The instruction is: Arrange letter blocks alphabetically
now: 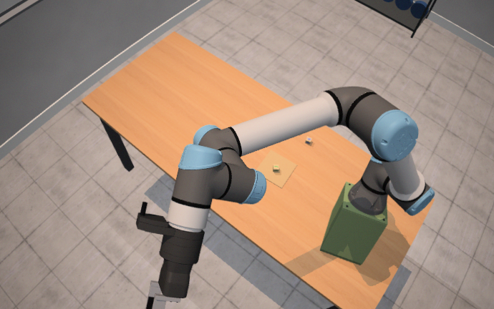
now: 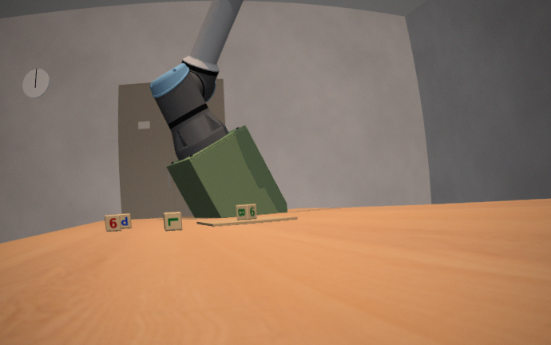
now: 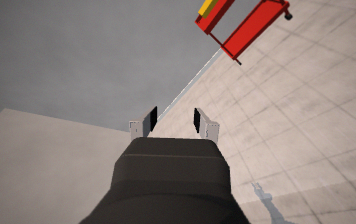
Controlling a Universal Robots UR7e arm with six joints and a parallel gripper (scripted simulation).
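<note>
A thin tan mat (image 1: 280, 169) lies on the wooden table, and it also shows in the exterior view (image 2: 247, 220). One small block (image 1: 275, 167) (image 2: 246, 212) sits on it, with green marks on its sides. A second block (image 1: 308, 139) lies on the table beyond the mat. The low view shows two blocks off the mat: one with a red 6 and a blue d on its sides (image 2: 117, 222), and one with a green mark (image 2: 172, 220). No top letter is readable. My gripper (image 1: 164, 299) (image 3: 175, 114) hangs off the table's near edge above the floor, open and empty.
The arm's base stands on a green pedestal (image 1: 355, 222) at the table's right end. The arm's upper links (image 1: 284, 121) span over the table and hide part of it. A red cart (image 3: 245, 25) stands on the floor far off.
</note>
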